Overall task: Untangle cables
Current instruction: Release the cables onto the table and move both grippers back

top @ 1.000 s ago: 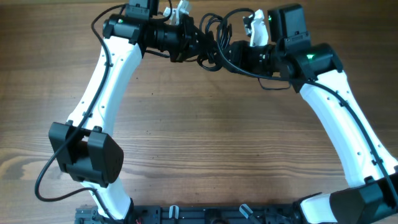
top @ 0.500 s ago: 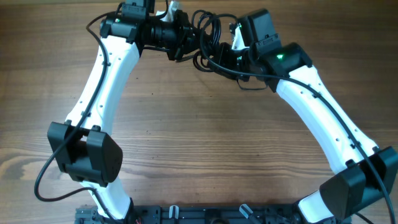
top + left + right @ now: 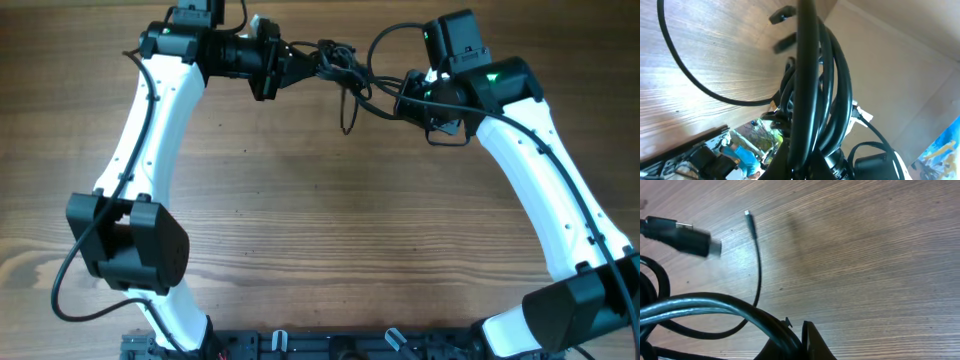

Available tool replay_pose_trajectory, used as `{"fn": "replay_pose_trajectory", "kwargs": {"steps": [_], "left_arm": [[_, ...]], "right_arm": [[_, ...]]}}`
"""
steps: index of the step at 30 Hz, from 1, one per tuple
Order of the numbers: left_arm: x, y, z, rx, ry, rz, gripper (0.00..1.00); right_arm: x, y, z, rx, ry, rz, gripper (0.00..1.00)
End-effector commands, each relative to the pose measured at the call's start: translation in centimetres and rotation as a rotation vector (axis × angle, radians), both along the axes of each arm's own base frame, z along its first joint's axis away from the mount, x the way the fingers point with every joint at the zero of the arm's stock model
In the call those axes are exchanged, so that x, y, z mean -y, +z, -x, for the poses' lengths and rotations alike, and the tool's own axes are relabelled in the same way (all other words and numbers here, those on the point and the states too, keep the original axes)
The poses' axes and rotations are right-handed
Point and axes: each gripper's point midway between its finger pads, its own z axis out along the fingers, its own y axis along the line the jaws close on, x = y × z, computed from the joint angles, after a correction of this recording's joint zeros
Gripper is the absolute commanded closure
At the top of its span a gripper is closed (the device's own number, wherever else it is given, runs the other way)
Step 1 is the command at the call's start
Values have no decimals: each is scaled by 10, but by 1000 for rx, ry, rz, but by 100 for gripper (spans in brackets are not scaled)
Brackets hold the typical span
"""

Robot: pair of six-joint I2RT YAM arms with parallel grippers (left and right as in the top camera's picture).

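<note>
A: Overhead?
B: Your left tool (image 3: pixel 292 62) is clamped on one end of the cables (image 3: pixel 335 60), and your right tool (image 3: pixel 400 97) is clamped on the other. The bundle is stretched between them at the far edge of the tabletop (image 3: pixel 330 220). One strand (image 3: pixel 346 110) trails off toward the near side.
A: Left wrist?
B: You're looking straight along the cables (image 3: pixel 812 100): several black cords bunched close to the lens. The tabletop (image 3: pixel 700 45) sits tilted behind them.
A: Right wrist?
B: The cables (image 3: pixel 715 305) cross bottom left toward the tool. There's a blurred plug (image 3: pixel 685 237) top left. The thin strand (image 3: pixel 759 265) curves over the tabletop (image 3: pixel 865 255); can't tell if it touches.
</note>
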Motion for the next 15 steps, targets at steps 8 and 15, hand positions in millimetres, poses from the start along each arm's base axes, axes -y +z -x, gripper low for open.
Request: {"fn": "replay_pose_trajectory", "kwargs": {"steps": [8,15], "left_arm": [[-122,-26,-45,78,343,-362,96],[-70,-14,-28,143,166,-272,96]], "right_arm": [[98,-26,4,-88,1,110,96],[16,-9,11,-11,368,-169,91]]}}
